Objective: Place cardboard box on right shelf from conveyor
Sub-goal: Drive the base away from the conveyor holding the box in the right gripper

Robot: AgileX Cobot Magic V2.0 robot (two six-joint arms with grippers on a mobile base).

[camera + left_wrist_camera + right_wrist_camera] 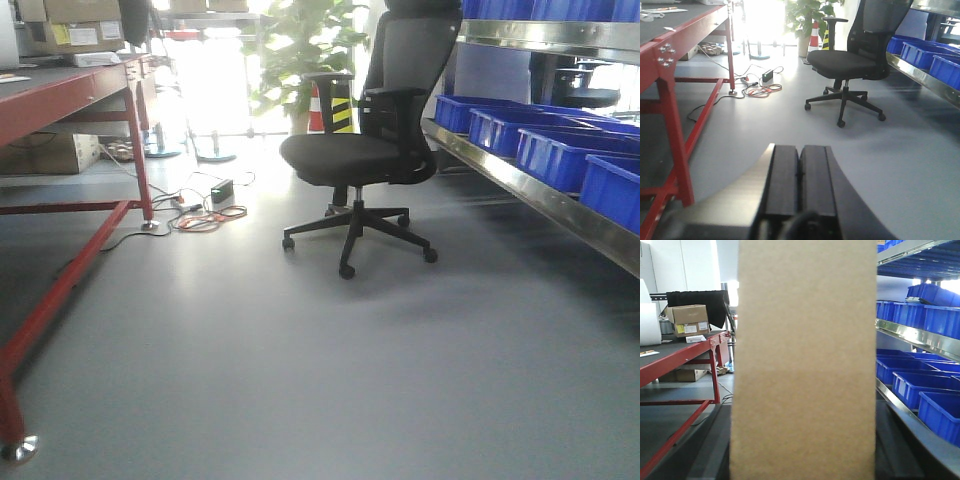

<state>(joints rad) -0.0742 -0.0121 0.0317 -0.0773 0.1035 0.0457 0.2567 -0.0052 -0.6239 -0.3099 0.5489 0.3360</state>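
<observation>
Cardboard box did not show in the front view. That view gave an office chair (355, 150) on the bare floor, a red-legged table (70, 95) at the left, and the right shelf (540, 195) running along the right, its steel lip shining below a row of blue bins (560, 150).

In the left wrist view the left gripper (799, 150) hung over the floor, its black fingers (782, 185) pressed flat together with nothing between them.

In the right wrist view the cardboard box (805, 365) stood upright close to the lens, filling the middle from top to bottom, off any surface. Dark shapes touched its lower sides. They were most likely the right fingers (890, 450) clamped on it, though they were blurred. The shelf tiers with their bins lay to the right, apart from the box.

The step in hand looked like the carry to the shelf. Doing it well would mean holding the grip firm, keeping the slab from tilting, and lifting it clear of the lip. It would also mean choosing a bare stretch of shelf and not the bins. With the box blocking much of that wrist view, the approach should be slow.
</observation>
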